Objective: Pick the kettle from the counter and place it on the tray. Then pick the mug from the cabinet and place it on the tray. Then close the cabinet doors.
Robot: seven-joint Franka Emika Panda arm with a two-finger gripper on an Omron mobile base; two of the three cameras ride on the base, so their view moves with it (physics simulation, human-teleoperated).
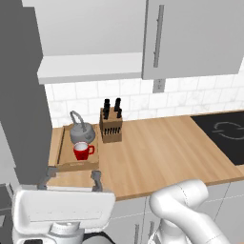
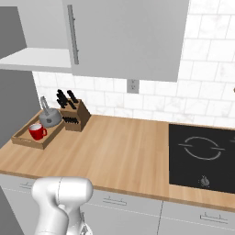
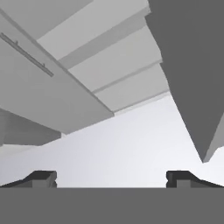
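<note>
Wooden tray (image 1: 62, 151) sits on the surface (image 1: 157, 147) just left of the knife block (image 1: 110, 125), holding the grey kettle (image 1: 81, 132) at its back and the red mug (image 1: 83, 151) in front of the kettle. Low in front of the tray, the claw (image 1: 71, 180) is released, its fingers (image 3: 41, 178) spread wide with nothing between them. Above the knife block, one cabinet door (image 1: 190, 38) is shut; left of it the cabinet (image 1: 90, 66) stands open.

I see bright, even light with no glare and almost no shadows. The counter (image 1: 157, 147) looks clear and a bit soft. A dark panel at the left edge looks dim, maybe in shade.
</note>
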